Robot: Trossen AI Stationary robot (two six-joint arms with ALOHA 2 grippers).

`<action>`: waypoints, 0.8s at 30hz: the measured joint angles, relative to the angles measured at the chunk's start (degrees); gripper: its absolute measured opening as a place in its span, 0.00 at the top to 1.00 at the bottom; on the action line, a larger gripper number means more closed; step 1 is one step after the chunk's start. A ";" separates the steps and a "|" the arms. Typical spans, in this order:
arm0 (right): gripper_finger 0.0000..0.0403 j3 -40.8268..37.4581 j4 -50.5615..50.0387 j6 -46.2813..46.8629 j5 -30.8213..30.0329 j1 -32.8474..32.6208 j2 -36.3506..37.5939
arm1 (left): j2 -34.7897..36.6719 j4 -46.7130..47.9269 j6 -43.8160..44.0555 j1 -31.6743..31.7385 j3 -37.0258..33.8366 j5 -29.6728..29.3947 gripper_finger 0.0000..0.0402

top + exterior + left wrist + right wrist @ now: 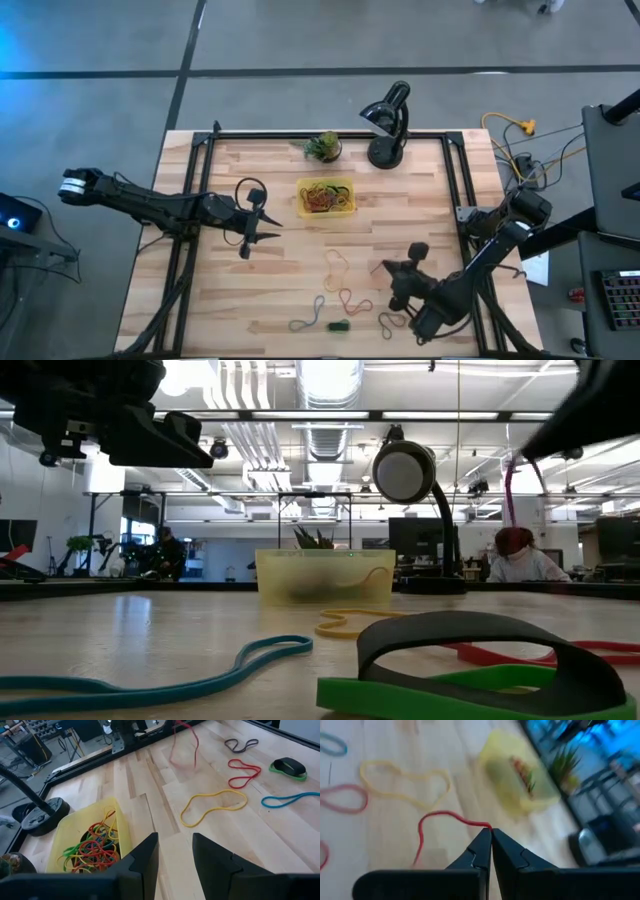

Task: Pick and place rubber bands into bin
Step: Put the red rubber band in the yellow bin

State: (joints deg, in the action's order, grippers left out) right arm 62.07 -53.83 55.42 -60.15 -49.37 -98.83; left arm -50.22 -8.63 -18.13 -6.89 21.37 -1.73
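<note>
The yellow bin (325, 197) stands on the table's far middle with several coloured rubber bands in it (95, 850). More rubber bands lie loose on the near half of the table: a yellow one (212, 805), a red one (245, 770), a blue one (290, 799), a grey one (241, 743) and a green one under a black ring (287, 767). My right gripper (380, 267) hovers over the near right part, shut on a red rubber band (427, 820). My left gripper (175, 845) stands open left of the bin, with nothing between its fingers. My right gripper pinches one strand of the red rubber band (487, 826) between its two fingertips. The fingers slant downward from the table's near right side. The band hangs slack below them as a loop (512, 485), and looks lifted clear of the table.
A small potted plant (323, 147) and a black desk lamp (388, 125) stand at the far edge behind the bin. A black frame (200, 150) runs round the table. Bare wood lies between the bin and the loose bands.
</note>
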 joint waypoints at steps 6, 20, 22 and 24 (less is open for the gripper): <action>0.98 3.32 0.00 -8.38 -7.84 4.98 0.09 | 0.00 -0.12 -0.02 -0.01 0.00 0.01 0.74; 0.98 12.30 0.66 -23.27 -10.59 21.37 0.11 | 0.00 -0.41 -0.04 -0.01 -0.05 0.01 0.74; 0.98 12.87 1.04 -24.71 -10.59 23.39 0.12 | 0.00 -0.47 -0.04 -0.01 -0.10 0.00 0.74; 0.98 13.06 2.32 -26.76 -10.57 25.27 0.15 | -0.07 -1.01 -0.05 -0.01 -0.18 -0.01 0.74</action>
State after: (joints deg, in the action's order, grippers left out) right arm 75.13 -51.51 28.66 -70.72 -24.10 -98.67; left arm -50.29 -9.63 -18.18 -6.90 21.19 -1.73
